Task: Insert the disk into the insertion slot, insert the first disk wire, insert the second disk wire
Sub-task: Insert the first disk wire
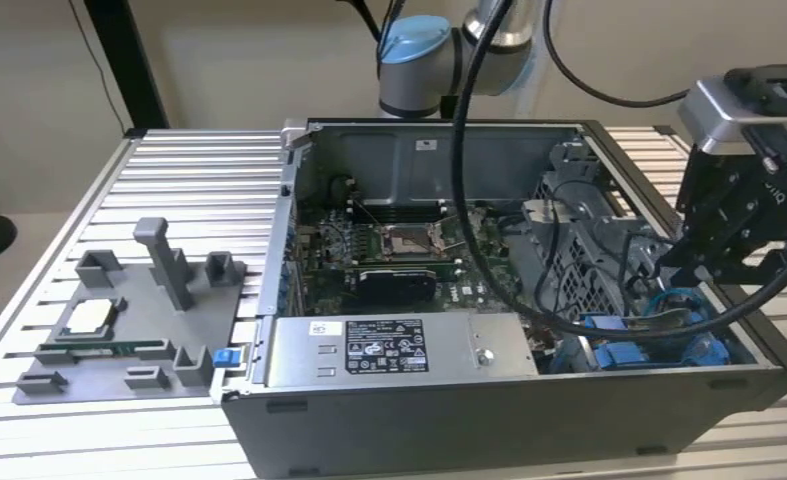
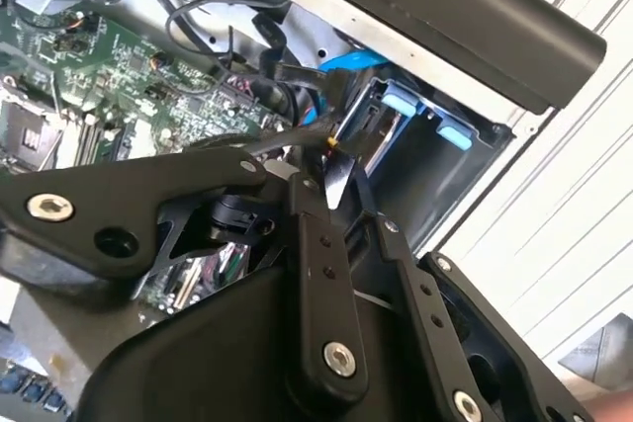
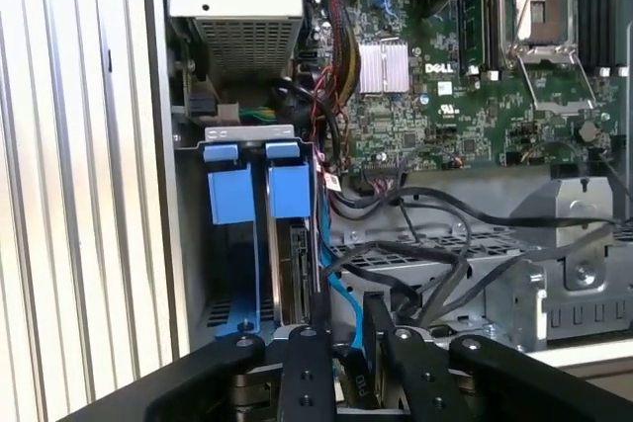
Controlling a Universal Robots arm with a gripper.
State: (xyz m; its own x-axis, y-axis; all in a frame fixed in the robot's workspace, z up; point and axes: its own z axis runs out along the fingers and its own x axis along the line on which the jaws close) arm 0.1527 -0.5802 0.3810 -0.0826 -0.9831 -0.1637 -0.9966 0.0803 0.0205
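Observation:
The disk (image 3: 293, 264) stands on edge in the insertion slot (image 3: 188, 244), its blue carrier tab (image 3: 289, 191) beside a second blue tab (image 3: 235, 195). In the exterior view the slot (image 1: 640, 345) lies at the case's right end, with blue pieces showing. My gripper (image 3: 359, 338) hovers just over the bay, shut on a black wire connector (image 3: 362, 361) whose cable trails off toward the board. In the second wrist view the gripper (image 2: 341, 173) pinches that connector close to the blue rails (image 2: 415, 111). The gripper (image 1: 697, 268) hangs over the case's right end.
Loose black cables (image 3: 415, 264) and a thin blue cable (image 3: 336, 294) cross the grey cage next to the bay. The labelled power-supply box (image 1: 393, 350) fills the case's front. The motherboard (image 1: 393, 250) lies behind it. A grey parts fixture (image 1: 113, 340) sits at the exterior view's left.

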